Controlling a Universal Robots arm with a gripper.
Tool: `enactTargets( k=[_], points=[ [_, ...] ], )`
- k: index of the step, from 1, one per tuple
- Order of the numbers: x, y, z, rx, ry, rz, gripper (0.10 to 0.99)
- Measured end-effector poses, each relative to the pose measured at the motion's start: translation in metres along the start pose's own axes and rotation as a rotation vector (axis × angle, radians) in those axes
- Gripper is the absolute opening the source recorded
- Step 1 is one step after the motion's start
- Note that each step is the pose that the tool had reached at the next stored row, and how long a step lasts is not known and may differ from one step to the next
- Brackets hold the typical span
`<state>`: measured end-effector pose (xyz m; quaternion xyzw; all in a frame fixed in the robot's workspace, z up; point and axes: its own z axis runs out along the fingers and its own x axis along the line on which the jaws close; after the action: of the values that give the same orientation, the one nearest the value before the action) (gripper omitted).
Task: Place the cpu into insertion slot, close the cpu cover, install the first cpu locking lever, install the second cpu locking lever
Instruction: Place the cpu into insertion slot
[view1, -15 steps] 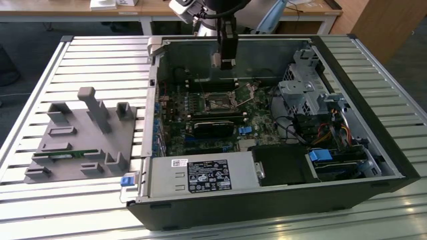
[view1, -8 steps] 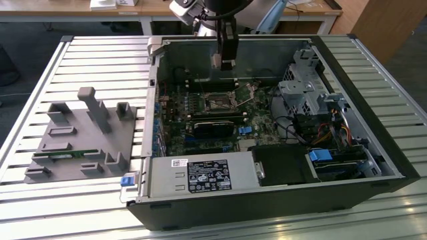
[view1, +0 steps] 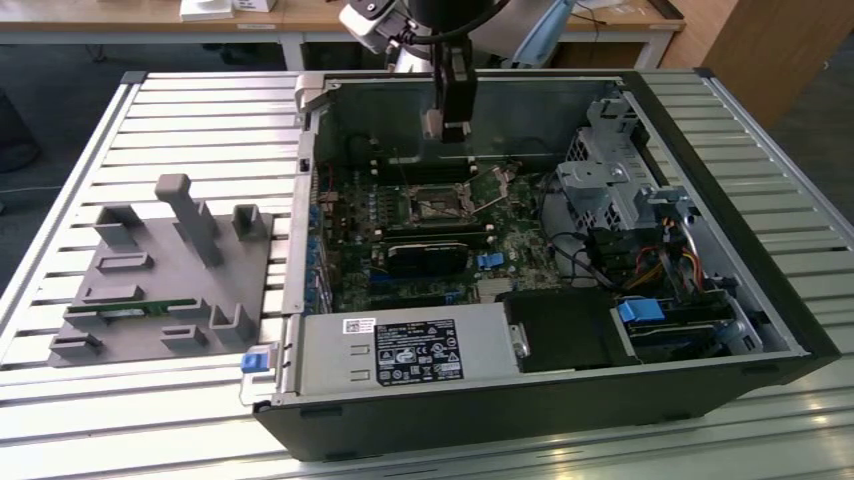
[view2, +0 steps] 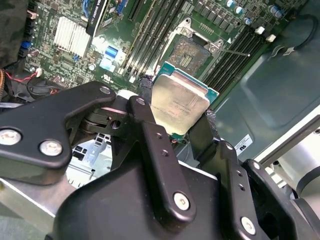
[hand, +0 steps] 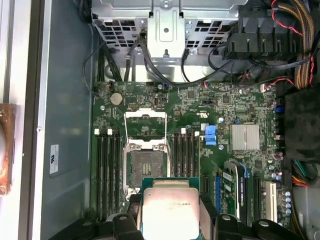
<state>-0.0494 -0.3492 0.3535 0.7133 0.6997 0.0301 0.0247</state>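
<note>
Gripper (view2: 176, 112) of black, bolted metal clamps the cpu (view2: 180, 102) by two opposite edges inside an open desktop computer case (view1: 534, 405). The chip's brushed silvery lid (faintly etched with print, seated on a green-edged base) hangs above the green motherboard (hand: 225, 105), near the insertion slot (hand: 146, 165) but not in it. The slot is a dark square socket with a silver rim. The cpu cover (hand: 145, 113), a thin metal frame, stands swung open at one edge of the slot. White printed labels mark the grey power supply (view1: 400, 350) and the case wall.
</note>
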Motion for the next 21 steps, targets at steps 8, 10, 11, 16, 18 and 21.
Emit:
enactTargets(
  k=[8,10,11,16,18,21],
  points=[
    [0.0,-0.0002,0.0019,0.0,0.001,-0.013,0.541],
    [0.0,-0.0002,0.0023,0.0,0.0011,-0.014,0.541],
    [0.0,-0.0002,0.0026,0.0,0.0012,-0.014,0.541],
    [0.0,-0.0003,0.0038,0.0,0.0012,-0.015,0.541],
    [0.0,-0.0003,0.0043,0.0,0.0012,-0.016,0.541],
    [-0.0001,-0.0004,0.0049,0.0,0.0012,-0.016,0.541]
  ],
)
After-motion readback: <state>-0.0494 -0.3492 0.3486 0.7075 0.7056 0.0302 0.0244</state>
